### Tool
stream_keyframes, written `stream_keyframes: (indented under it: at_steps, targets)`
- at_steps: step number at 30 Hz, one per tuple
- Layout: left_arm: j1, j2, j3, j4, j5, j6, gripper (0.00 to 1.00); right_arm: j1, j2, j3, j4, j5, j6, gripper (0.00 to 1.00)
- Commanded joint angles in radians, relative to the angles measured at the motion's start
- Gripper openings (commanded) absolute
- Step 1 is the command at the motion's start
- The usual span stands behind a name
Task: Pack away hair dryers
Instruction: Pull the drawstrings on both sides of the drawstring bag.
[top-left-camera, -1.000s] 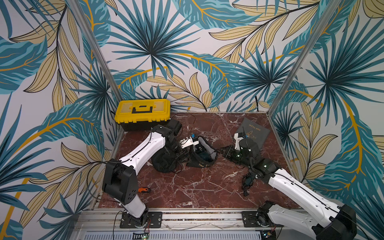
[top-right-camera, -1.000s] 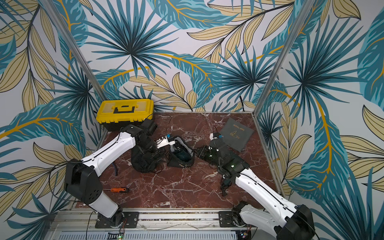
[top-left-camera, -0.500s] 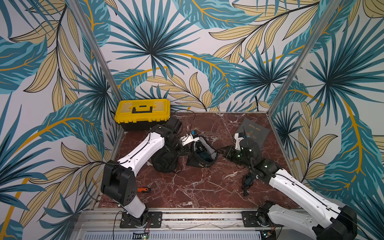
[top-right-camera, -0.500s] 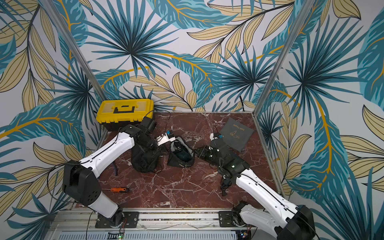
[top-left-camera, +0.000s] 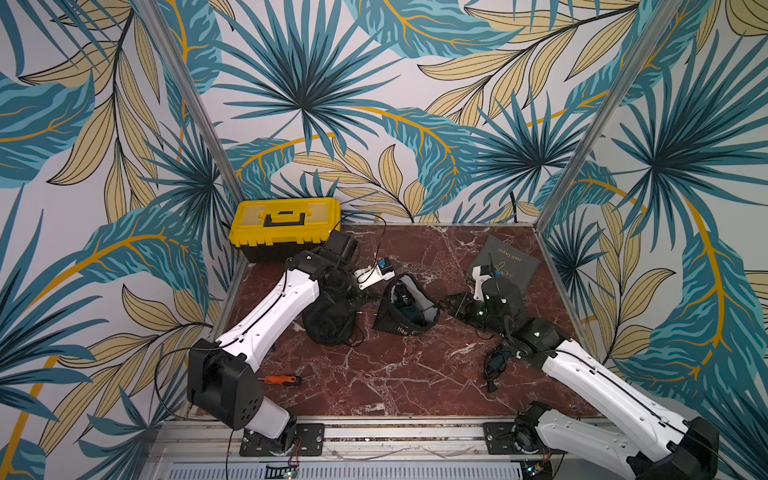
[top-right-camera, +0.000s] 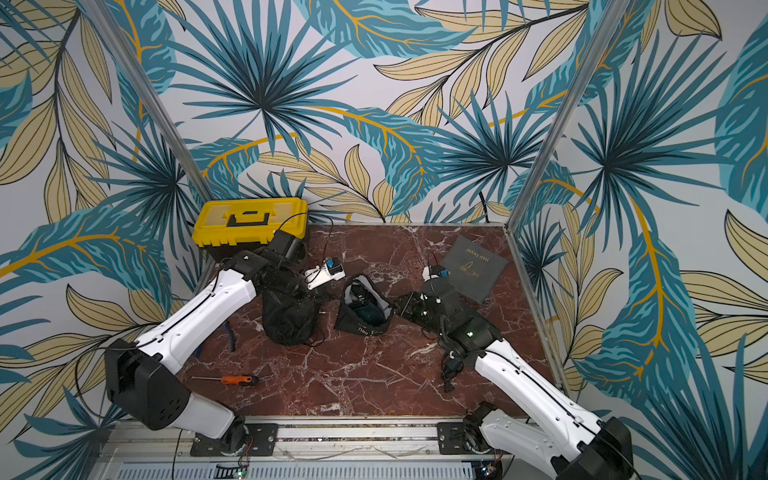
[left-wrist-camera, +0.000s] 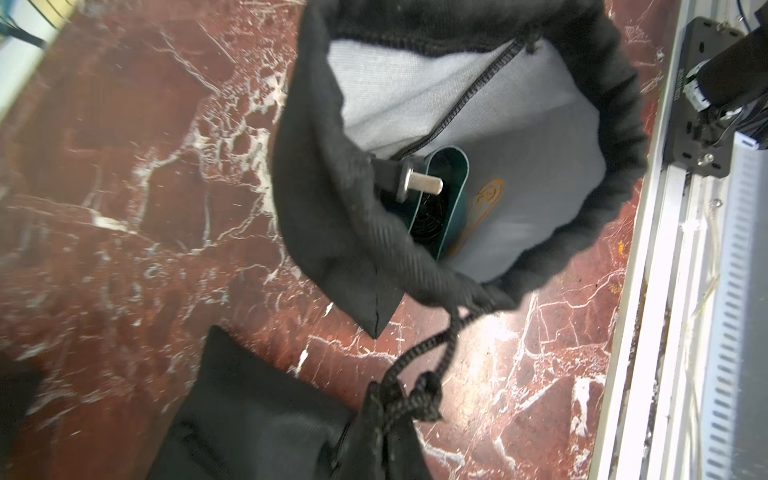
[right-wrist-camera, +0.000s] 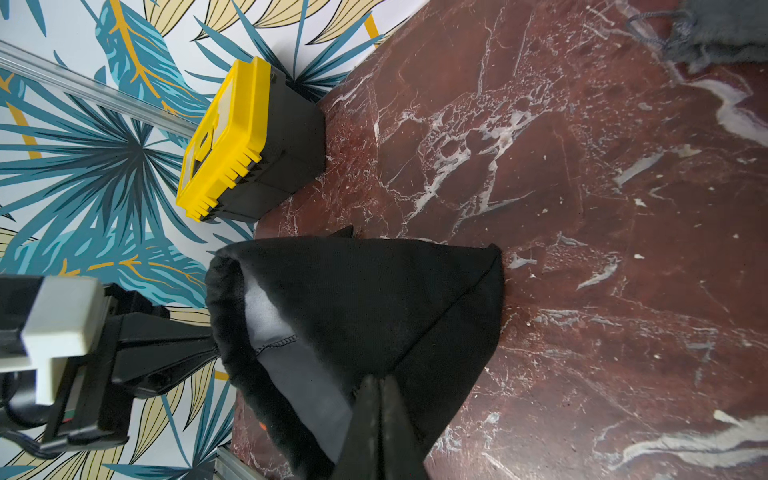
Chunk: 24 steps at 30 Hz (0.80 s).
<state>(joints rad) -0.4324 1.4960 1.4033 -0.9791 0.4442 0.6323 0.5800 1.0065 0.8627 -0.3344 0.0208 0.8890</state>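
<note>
Desk: a red-brown, white-veined marble desk (top-left-camera: 395, 374) enclosed by leaf-print walls.
Open pouch: an open black fabric drawstring pouch with pale grey lining (top-left-camera: 397, 324) sits mid-desk between the two arms, its mouth stretched wide.
Hair dryer: a dark teal plastic hair dryer (left-wrist-camera: 457, 195) lies inside the open pouch with its nozzle facing the opening. A black plug with metal prongs (left-wrist-camera: 409, 183) rests across the nozzle.
Left arm: the left jaws are clenched at the pouch's mouth edge, by its knotted black drawstring (left-wrist-camera: 451, 332).
Right arm: the right jaws are clenched on the opposite edge, pinching black fabric and grey lining together.
Second pouch: a bulging black fabric pouch (top-left-camera: 330, 322) lies beneath the left wrist, just beside the open one. Its contents are hidden.
Third pouch: a flat grey fabric pouch printed "Hair Dryer" (top-left-camera: 519, 262) lies at the back right, behind the right wrist.
Toolbox: a closed black plastic toolbox with a yellow lid (top-left-camera: 284, 220) stands in the back left corner.
Screwdriver: an orange-handled screwdriver (top-left-camera: 281, 379) lies front left, near the left arm's base.
</note>
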Motion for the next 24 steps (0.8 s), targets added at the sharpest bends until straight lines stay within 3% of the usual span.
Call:
stream_keyframes:
  at_steps: [1, 10, 24]
  targets:
    - [0.032, -0.022, 0.019, -0.068, -0.013, 0.048, 0.00, -0.005, -0.034, 0.056, -0.102, 0.073, -0.048, 0.00]
    - [0.187, -0.020, 0.207, -0.159, 0.090, 0.035, 0.00, -0.097, -0.126, 0.144, -0.310, 0.156, -0.104, 0.00]
    - [0.434, 0.104, 0.411, -0.181, 0.291, -0.028, 0.00, -0.293, -0.247, 0.173, -0.479, 0.137, -0.153, 0.00]
